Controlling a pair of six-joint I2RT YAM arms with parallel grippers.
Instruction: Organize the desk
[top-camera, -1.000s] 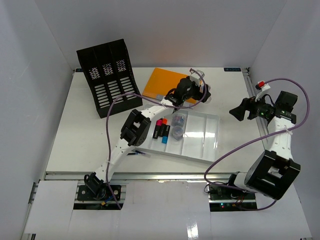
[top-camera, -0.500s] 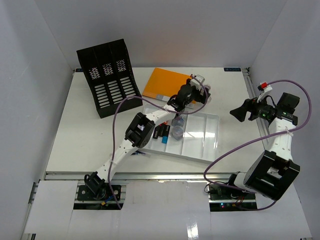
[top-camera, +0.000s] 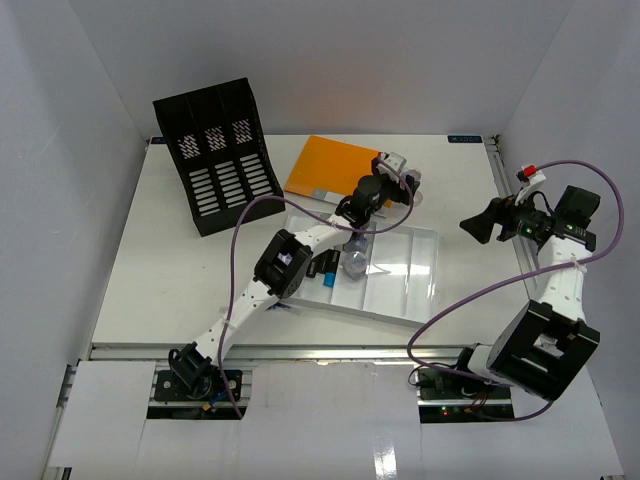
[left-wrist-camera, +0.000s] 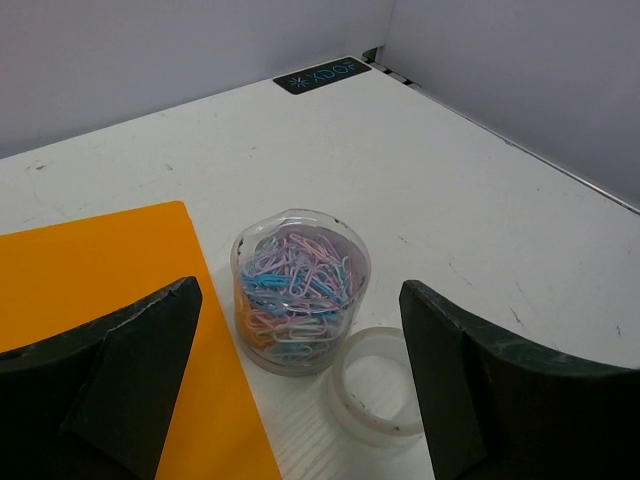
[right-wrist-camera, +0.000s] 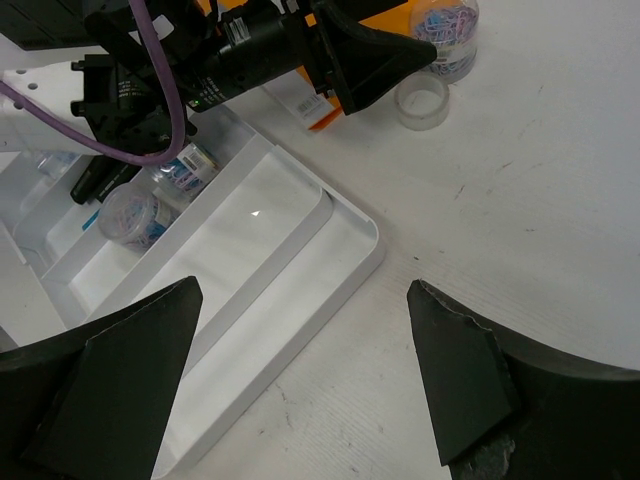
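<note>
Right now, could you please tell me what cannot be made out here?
Top view: the left arm hides part of the white compartmented plastic tray's contents.
Top view: the left end effector mostly hides the clear round tub of coloured paper clips.
Left wrist view: the flat orange folder runs off the frame edge.

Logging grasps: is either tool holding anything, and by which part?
Nothing is held. The left tool is open facing the paperclip jar; the right tool open above the desk.
</note>
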